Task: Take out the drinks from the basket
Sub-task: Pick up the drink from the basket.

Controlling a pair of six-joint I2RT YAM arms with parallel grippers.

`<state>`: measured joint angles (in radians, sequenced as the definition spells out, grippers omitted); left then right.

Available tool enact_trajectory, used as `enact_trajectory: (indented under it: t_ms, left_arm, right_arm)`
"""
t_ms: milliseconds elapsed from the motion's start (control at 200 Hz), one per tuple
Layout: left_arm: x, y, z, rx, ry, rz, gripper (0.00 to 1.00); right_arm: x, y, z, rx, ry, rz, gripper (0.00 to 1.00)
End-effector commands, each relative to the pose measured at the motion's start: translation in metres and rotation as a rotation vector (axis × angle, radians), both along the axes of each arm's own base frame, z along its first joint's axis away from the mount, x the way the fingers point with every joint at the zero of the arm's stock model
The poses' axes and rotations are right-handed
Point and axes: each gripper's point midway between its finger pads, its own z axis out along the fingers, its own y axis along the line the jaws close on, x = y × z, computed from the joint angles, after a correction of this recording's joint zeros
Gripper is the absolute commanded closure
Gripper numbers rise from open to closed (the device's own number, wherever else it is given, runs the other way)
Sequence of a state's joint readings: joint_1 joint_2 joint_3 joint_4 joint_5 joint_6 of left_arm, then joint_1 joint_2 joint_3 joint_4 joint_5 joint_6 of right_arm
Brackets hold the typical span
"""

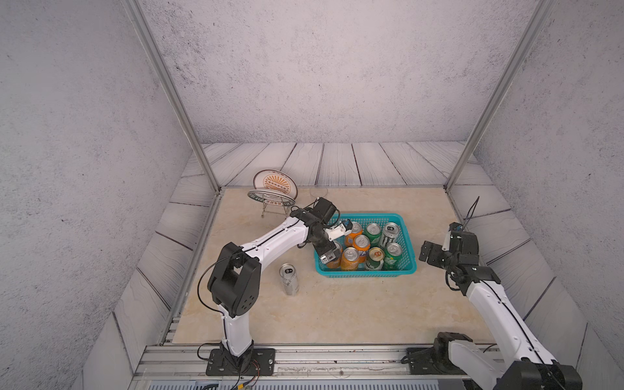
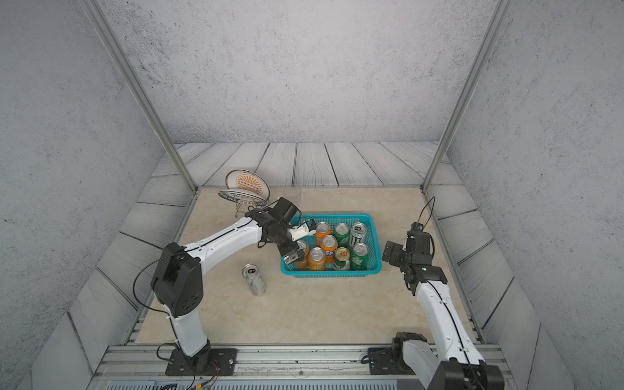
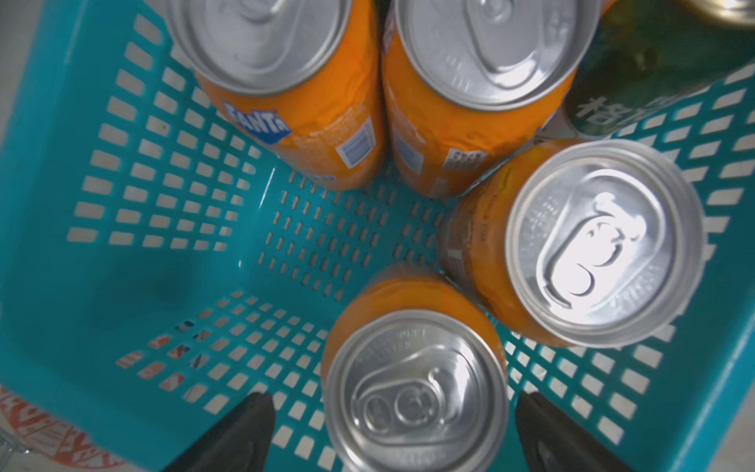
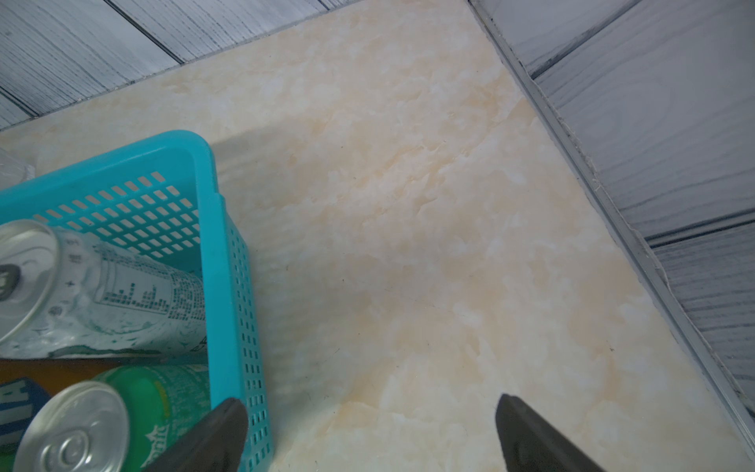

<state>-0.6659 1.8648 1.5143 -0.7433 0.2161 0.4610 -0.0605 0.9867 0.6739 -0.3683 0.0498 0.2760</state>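
Over basket (image 1: pixel 371 270) left end | left fingers (image 3: pixel 245 429) spread astride orange can (image 3: pixel 416 392) | right fingers (image 4: pixel 212 437) spread, right of basket

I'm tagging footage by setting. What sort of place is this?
Probably a lab test cell, not a real kitchen: aluminium frame posts edge stone-look wall panels, and the left arm and right arm are bolted to a metal rail along the marble-look tabletop.

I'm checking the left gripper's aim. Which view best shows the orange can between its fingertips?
The left wrist view: the orange can fills the foreground between the fingertips of the open left gripper. In both top views that gripper covers most of it. The right wrist view misses it.
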Motion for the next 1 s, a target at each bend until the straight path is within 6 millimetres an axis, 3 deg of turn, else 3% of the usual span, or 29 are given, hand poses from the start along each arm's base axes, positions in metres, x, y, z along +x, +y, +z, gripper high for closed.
enact_trajectory:
  t_ms: [0,545,991]
  left_arm:
    - [-0.003,-0.007,-0.005,-0.008,0.033,-0.038,0.0]
    - [-0.003,-0.017,-0.025,0.003,0.115,-0.049,0.21]
    - [-0.009,-0.015,0.007,-0.035,0.097,-0.031,0.37]
  right_arm:
    - [0.005,0.001,0.005,0.0,-0.009,0.011,0.01]
    - [0.006,0.001,0.001,0.0,0.002,0.015,0.01]
    - [0.006,0.001,0.001,0.0,0.001,0.014,0.01]
